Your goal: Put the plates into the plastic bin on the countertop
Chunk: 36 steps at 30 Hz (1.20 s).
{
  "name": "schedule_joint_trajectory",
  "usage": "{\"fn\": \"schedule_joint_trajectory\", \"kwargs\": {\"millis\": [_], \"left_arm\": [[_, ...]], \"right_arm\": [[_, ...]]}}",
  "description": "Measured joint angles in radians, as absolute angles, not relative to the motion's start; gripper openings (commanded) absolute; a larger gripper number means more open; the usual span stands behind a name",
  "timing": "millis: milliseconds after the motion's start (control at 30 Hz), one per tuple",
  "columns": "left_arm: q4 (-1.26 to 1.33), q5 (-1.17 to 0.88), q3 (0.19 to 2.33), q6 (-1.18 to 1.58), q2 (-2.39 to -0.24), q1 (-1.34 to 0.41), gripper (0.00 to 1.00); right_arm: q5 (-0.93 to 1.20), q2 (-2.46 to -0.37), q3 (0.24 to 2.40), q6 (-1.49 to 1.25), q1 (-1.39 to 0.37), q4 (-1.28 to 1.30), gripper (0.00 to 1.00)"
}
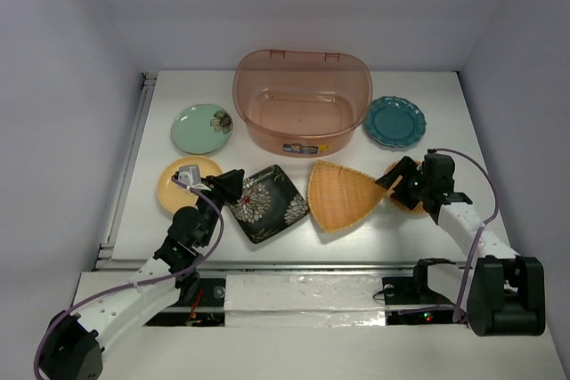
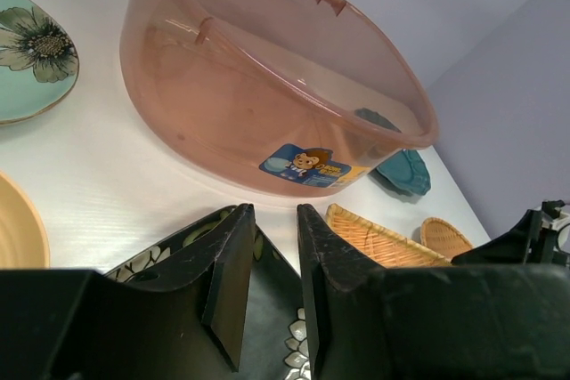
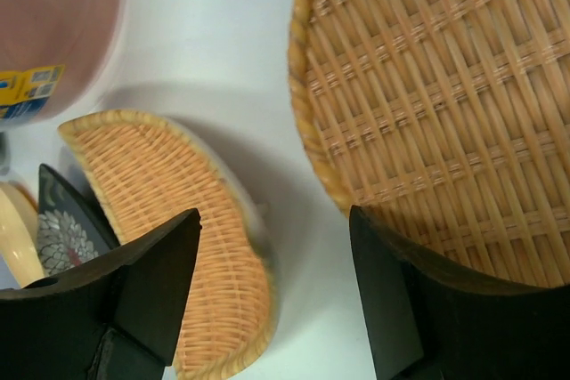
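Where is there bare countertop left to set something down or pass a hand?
Bare: far corners behind the mint plate and teal plate; near strip in front of the black square plate and woven triangular plate. Crowded: the row before the plastic bin.

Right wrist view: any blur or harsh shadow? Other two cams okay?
Right wrist: woven round plate sharp, soft shadow beside the woven triangular plate; left wrist: near fingers dark, detail lost, plastic bin clear; top external: even light, soft shadows.
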State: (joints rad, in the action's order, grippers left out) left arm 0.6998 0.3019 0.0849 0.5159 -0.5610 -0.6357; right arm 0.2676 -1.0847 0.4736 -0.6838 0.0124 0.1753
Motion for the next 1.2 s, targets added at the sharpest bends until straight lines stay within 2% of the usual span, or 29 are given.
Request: {"fn": "schedule_joint_trajectory", "kwargs": {"millis": [200,433,467,567,633,667,767,967,1200], "left_arm": [[0.701,0.302,0.085,0.516,-0.564,-0.636,0.24],[0.706,0.302,0.085,0.516,-0.565,-0.636,0.24],[0.707,0.302,0.085,0.516,-0.564,-0.636,0.24],[0.707,0.302,0.085,0.516,-0.558,-0.636,0.25],[0.707,0.302,0.085,0.516,-0.557,-0.636,0.25],[0.707,0.302,0.085,0.516,-0.557,-0.636,0.25],[0.707,0.302,0.085,0.516,-0.557,-0.636,0.25],[0.707,0.302,0.085,0.516,-0.557,-0.636,0.25],[0.706,0.304,0.085,0.516,-0.557,-0.636,0.25]], "right_arm": [[0.286,-1.033,0.464,-0.685,-0.021,0.194,0.66],[0.309,-1.111,0.448,-0.701,-0.108,0.192,0.55],[0.311,-1.126,0.448,-0.705,-0.118,0.191,0.48],[0.314,-1.156,0.448,-0.723,-0.131,0.177,0.36],[0.314,-1.165,0.448,-0.734,-0.133,0.165,0.32],[0.313,-1.166,0.448,-0.737,-0.133,0.163,0.24],[0.311,-1.163,0.448,-0.749,-0.132,0.162,0.08],[0.285,-1.079,0.457,-0.743,-0.138,0.21,0.0],[0.242,-0.934,0.608,-0.672,-0.138,0.492,0.0]]}}
